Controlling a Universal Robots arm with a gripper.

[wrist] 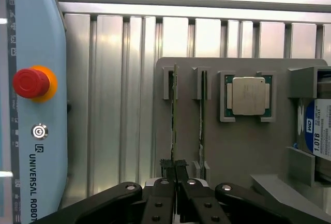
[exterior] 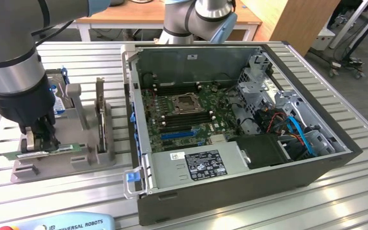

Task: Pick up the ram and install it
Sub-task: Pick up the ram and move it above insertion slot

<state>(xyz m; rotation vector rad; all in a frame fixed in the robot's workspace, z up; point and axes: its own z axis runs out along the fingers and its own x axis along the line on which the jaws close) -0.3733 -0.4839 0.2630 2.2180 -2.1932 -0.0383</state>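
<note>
One memory stick stands on edge in the grey holder (wrist: 243,151); another is held above it. The gripper (wrist: 173,166) has its fingers pinched almost together near the middle of the held one, the ram (wrist: 173,110), which is up out of its cradle. I'd call this the pick-up: grip made, lift begun. Just beside it the other stick (wrist: 202,105) stands untouched. Freeing the ram looks to have called for a straight upward pull. Farther off is the open computer case (exterior: 312,177); its memory slots (exterior: 178,120) all look free.
</note>
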